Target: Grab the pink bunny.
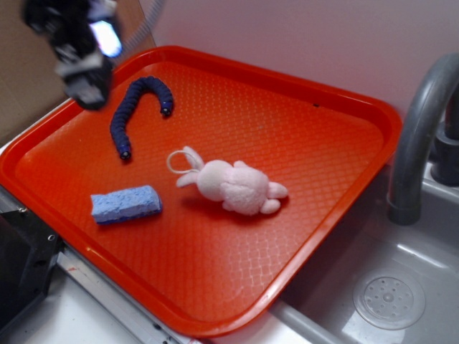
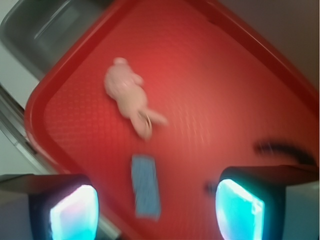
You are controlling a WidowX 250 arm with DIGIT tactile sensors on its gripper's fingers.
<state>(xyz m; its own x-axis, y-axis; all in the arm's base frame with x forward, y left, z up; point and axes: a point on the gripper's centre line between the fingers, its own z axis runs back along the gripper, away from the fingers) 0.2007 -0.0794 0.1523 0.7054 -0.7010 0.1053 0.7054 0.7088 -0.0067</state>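
Lying mid-tray, pink bunny well apart from gripper.

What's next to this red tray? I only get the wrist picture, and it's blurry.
Observer: A grey sink adjoins it, with a curved faucet.
Operator: And that dark streak near the edge?
Observer: A dark blue worm toy, bent like a hook.
Operator: Where's the hand compared with the bunny?
Observer: The hand hovers over the tray corner by the worm, well apart from the pink bunny.
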